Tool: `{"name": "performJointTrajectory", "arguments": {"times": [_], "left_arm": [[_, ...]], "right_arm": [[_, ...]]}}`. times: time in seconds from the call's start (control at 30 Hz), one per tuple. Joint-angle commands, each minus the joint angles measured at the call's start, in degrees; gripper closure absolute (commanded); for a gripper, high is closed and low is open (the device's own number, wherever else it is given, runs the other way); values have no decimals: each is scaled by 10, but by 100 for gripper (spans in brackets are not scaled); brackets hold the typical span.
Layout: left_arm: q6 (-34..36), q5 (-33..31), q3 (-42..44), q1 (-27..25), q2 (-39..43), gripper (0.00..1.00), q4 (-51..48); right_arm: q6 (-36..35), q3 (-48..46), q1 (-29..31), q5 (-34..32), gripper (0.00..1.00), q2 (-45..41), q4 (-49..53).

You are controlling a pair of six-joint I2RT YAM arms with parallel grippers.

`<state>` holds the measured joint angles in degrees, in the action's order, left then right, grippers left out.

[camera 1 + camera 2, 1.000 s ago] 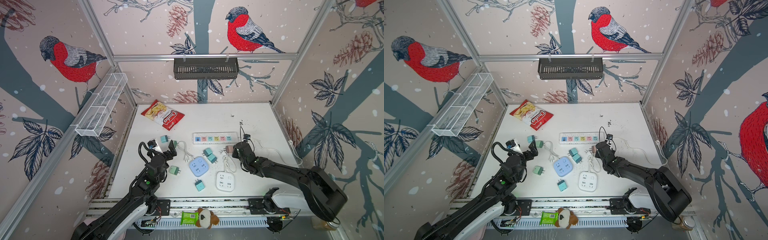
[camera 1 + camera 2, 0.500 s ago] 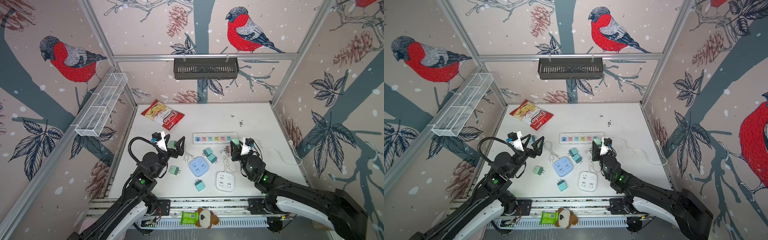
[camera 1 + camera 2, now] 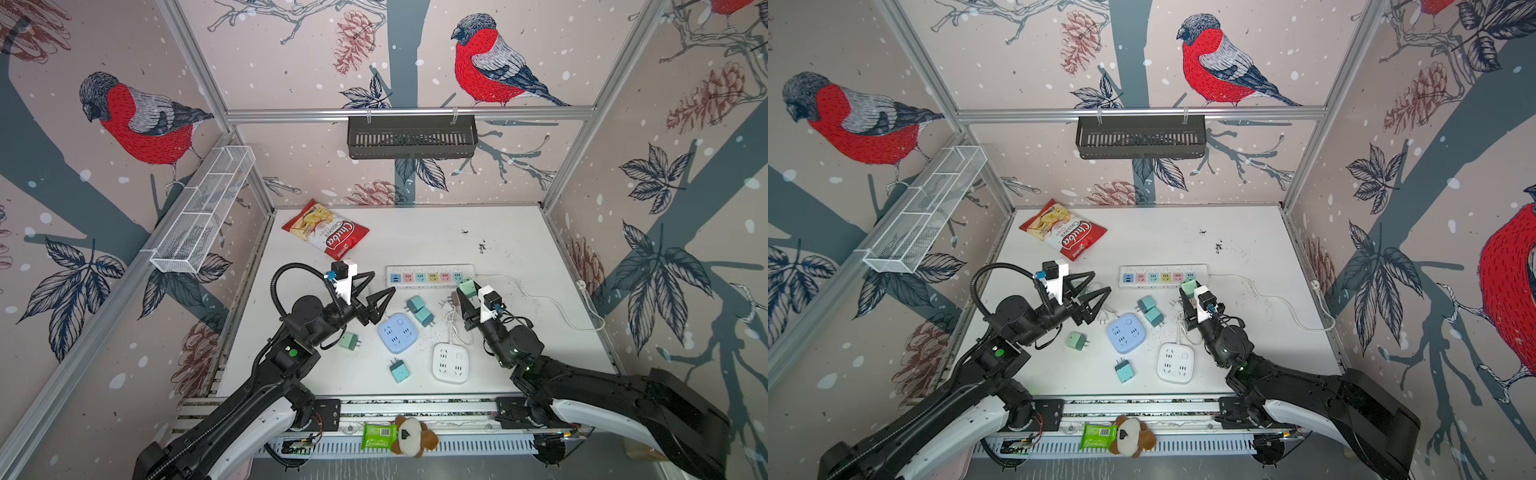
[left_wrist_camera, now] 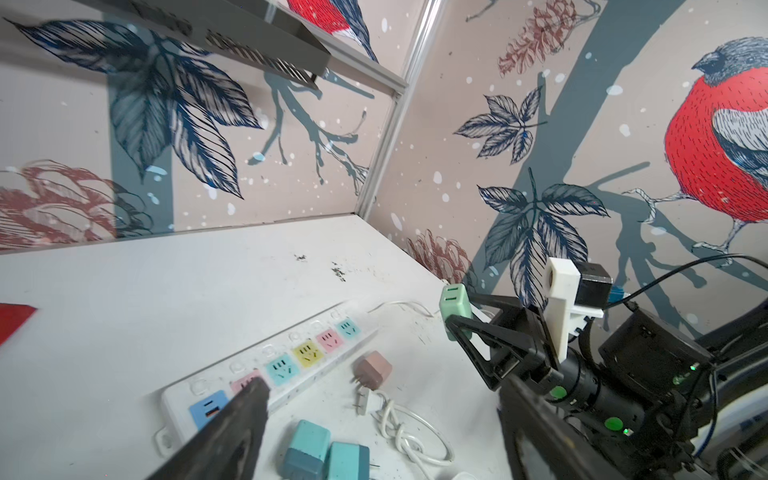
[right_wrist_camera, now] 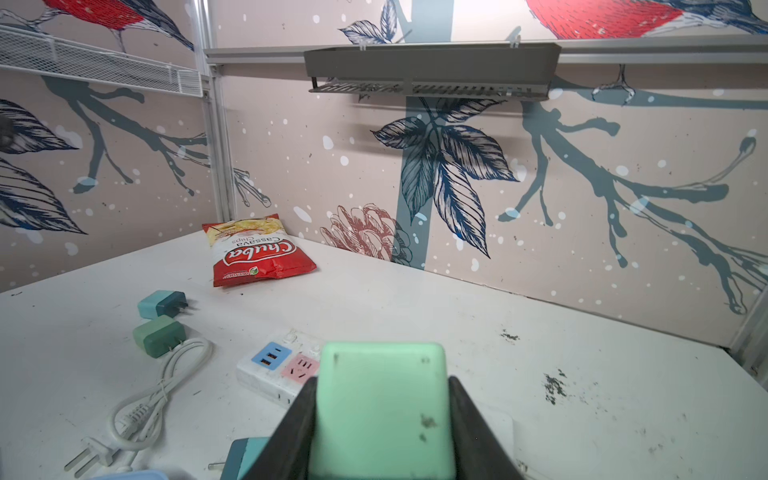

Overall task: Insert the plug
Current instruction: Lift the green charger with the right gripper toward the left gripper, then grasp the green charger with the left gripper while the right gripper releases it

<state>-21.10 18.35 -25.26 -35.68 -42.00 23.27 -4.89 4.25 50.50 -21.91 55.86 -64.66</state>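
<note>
My right gripper [image 3: 465, 292] is shut on a pale green plug [image 3: 468, 286], held well above the table at the near right end of the white power strip [image 3: 430, 274]. The right wrist view shows the plug [image 5: 381, 409] clamped between both fingers, with the strip's blue and pink sockets [image 5: 277, 365] beyond it. Its prongs are hidden. In both top views my left gripper [image 3: 382, 282] hangs open and empty, left of the strip [image 3: 1163, 276]. The left wrist view shows the strip [image 4: 291, 365] and the held plug [image 4: 455, 307].
A blue socket block [image 3: 397, 332], a white socket block [image 3: 451, 362], several loose teal and green plugs [image 3: 419, 311], a brown plug [image 4: 376, 369] and a coiled white cord [image 3: 455, 328] lie near the strip. A chips bag [image 3: 326, 229] lies at the back left.
Both arms have risen from the table. The right gripper has lifted the green plug to the strip's right end. The left gripper has moved right, with its jaws a little narrower.
</note>
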Motion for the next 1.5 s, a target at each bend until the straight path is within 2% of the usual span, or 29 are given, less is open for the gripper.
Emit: {"name": "performJointTrajectory", "arguments": {"times": [0.0, 0.2, 0.37, 0.5, 0.87, 1.3, 1.47], "left_arm": [[3, 33, -21, -27, -39, 16, 52], [25, 2, -67, -90, -117, 18, 41], [15, 37, -83, -103, -172, 20, 72], [4, 60, -107, -108, -210, 22, 57], [8, 66, -172, -148, -318, 28, 27], [11, 97, -258, -171, -425, 52, -11], [15, 96, -269, -182, -433, 72, -20]], "right_arm": [[-25, 3, 5, 38, 98, 6, -47], [-46, -8, 17, 50, 98, 16, -73], [-61, -22, 37, 55, 98, 9, -95], [-81, -29, 59, 47, 98, 5, -104], [-95, -36, 87, 45, 98, -16, -97], [-108, -44, 90, 35, 98, -19, -105], [-109, -48, 90, 30, 98, -16, -114]]}}
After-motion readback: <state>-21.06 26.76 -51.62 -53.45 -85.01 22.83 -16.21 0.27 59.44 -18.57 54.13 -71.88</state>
